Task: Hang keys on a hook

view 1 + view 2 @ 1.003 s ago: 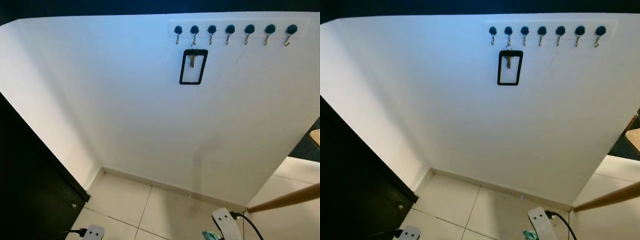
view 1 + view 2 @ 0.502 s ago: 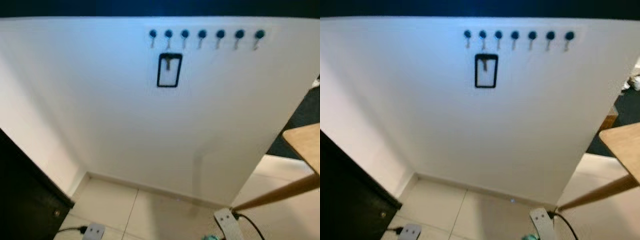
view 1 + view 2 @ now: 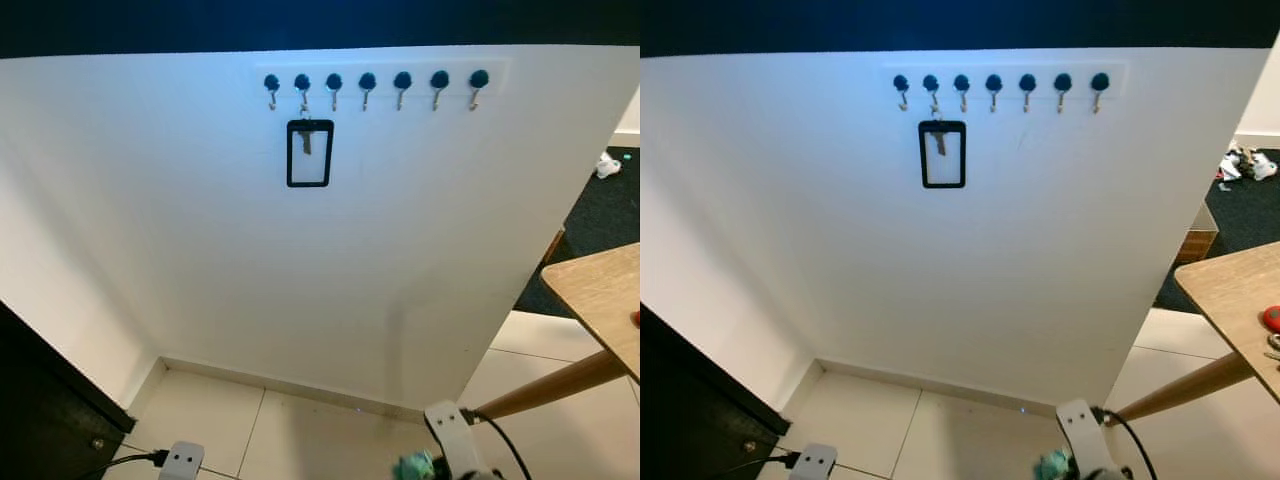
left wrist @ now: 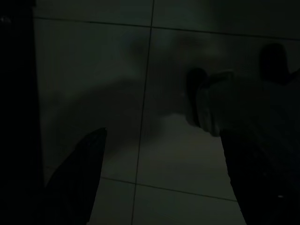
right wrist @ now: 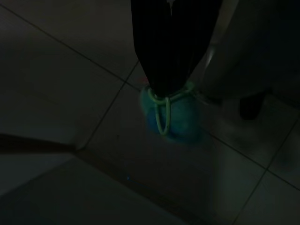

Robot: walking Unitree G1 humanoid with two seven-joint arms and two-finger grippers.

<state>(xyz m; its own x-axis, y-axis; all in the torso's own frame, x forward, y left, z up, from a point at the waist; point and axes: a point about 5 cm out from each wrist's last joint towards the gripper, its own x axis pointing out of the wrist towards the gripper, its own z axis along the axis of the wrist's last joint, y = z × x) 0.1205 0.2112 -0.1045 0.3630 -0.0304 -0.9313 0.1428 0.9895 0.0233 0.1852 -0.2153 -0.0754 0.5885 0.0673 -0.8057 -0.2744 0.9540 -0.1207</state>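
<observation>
Both head views face the hook rail (image 3: 370,80) wall from near; both wrist views look down at dark floor tiles (image 4: 93,70).

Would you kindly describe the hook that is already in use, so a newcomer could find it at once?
On the white wall ahead, a white rail of seven dark-knobbed metal hooks runs high up. Count from the robot's left: the second hook is the one. Unlike its bare neighbours, a black rectangular card holder with a small key hangs from it.

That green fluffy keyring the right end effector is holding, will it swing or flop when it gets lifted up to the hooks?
Probably floppy: the keyring dangles by a thin green loop under the shut right end effector. Its fuzzy blue-green ball looks soft and light, so likely to sway.
</observation>
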